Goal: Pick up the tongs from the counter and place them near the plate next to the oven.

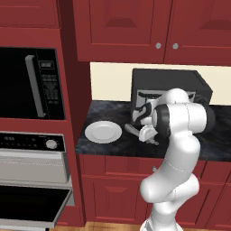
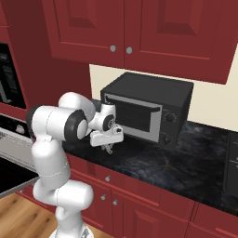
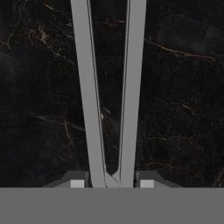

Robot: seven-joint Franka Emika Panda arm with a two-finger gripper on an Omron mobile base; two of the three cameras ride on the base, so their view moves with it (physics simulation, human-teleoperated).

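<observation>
The arm is folded forward at the elbow, its pincer pointing down, fingers closed in.

tongs grey | counter black, speckled | plate white | cabinets dark red

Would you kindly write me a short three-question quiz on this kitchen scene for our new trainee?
1. True or false: the tongs lie between the gripper fingers.
2. The plate sits: A) on the counter, apart from the gripper; B) inside the toaster oven; C) on the floor.
3. Fill in: in the left base view, the oven stands to the ___ of the plate.

Key: 1 true; 2 A; 3 left.
</observation>
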